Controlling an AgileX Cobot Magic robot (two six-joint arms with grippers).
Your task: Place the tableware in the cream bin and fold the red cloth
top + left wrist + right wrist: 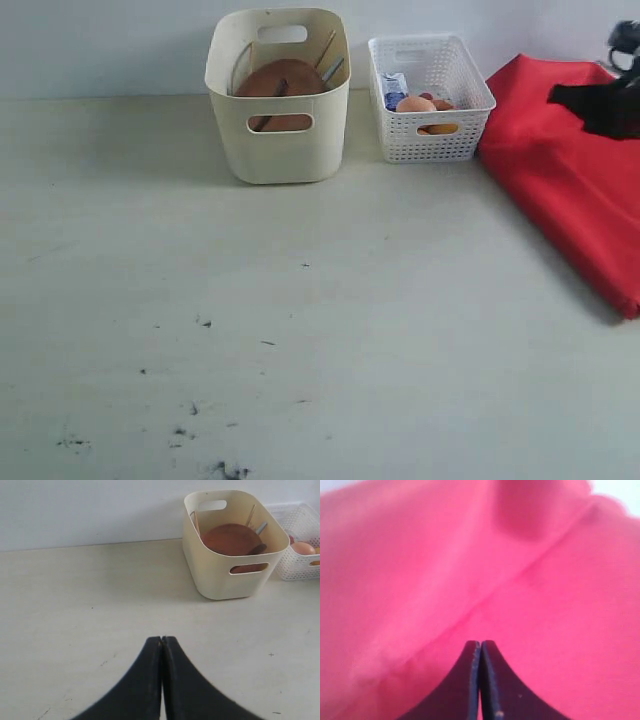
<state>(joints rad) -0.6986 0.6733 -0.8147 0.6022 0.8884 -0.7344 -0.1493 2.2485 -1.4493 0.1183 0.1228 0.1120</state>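
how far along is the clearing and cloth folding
Done, it seems: the plate and utensils sit in the cream bin. In hand: the right gripper, shut, is close over the red cloth. Left: the cloth looks doubled over, but whether folding is finished I cannot tell.

Setting: a staged tabletop workstation, lab-like in look. Evidence: a bare pale surface (300, 330), scuffed with dark marks (225, 468), is running back to a plain white wall (100, 40). Household props are sitting along the far edge: a cream bin (280, 150) holding tableware (285, 78), a white lattice basket (430, 145) holding food items (415, 104), and a red cloth (570, 180) lying beside the basket.
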